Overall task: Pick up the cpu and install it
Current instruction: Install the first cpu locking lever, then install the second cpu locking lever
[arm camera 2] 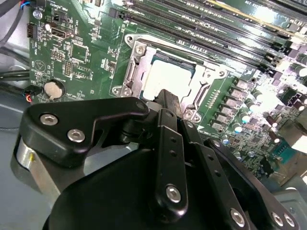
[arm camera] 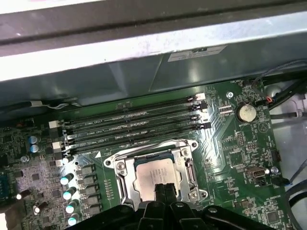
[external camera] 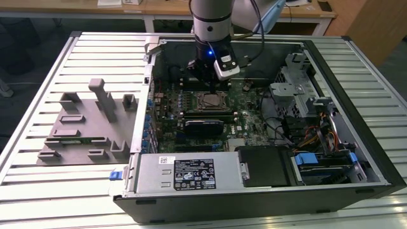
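A pale slatted metal surface (external camera: 38, 181) carries an open computer case (external camera: 254, 200) lying on its side; beyond it, at 12 o'clock in the exterior view, stands a wooden desk (external camera: 159, 7) on a dark floor. At 9 o'clock from the case sits a grey plastic fixture (external camera: 89, 124) with upright blocks. Inside the case lie the green motherboard (arm camera: 240, 148), a black finned block (external camera: 203, 127) and, at 6 o'clock, a silver power supply (external camera: 184, 174). The cpu (arm camera: 154, 173) rests flat in the motherboard's metal-framed socket (arm camera: 189, 170), beside the memory slots (arm camera: 134, 122). The end effector (arm camera: 164, 188) hangs directly above the chip's edge, its fingertips pressed together and holding nothing.
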